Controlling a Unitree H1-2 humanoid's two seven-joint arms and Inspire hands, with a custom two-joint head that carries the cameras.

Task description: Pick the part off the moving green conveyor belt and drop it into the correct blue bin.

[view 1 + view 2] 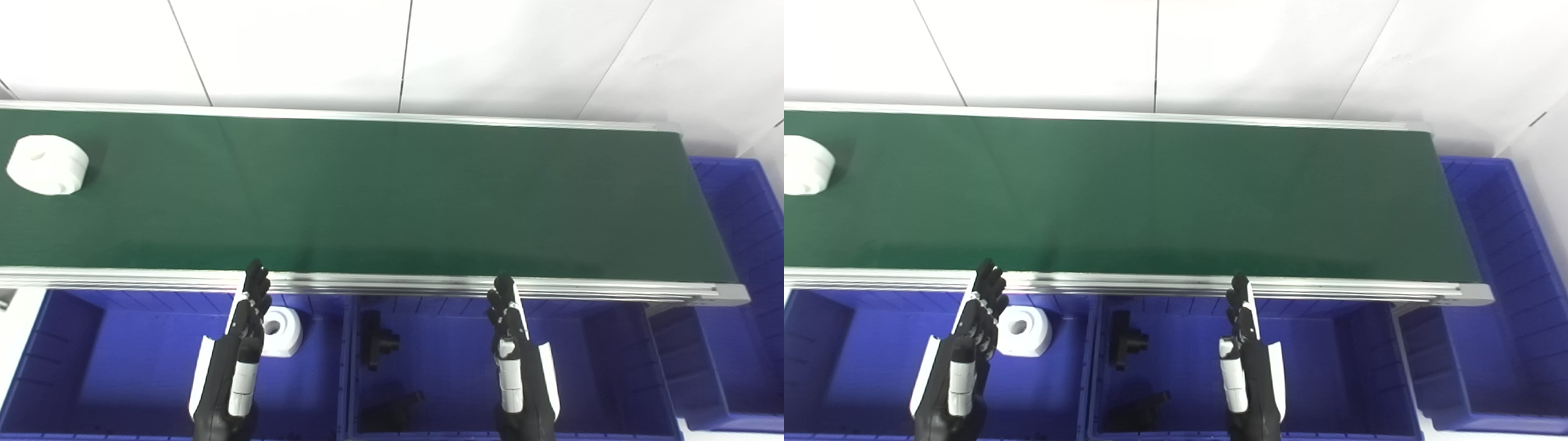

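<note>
Right now a white ring-shaped part point(47, 165) lies at the far left of the green belt point(392, 190), well apart from both hands. The left hand point(236, 361) and the right hand point(517, 367) hover just short of the belt's near rail, fingers stretched out and apart, holding nothing. Below the left hand sits a blue bin point(122, 367) with a similar white ring point(282, 331) in it; the middle bin point(453, 367) holds black parts point(378, 340), so the left bin looks like the right home for this one.

Done well, this step probably means waiting, not lunging. If the belt carries the part rightward, the left hand should lift over the rail and meet it as it draws level, fingers wide, closing across the outer rim. Then it only has to draw back a little and let go over the left bin.
</note>
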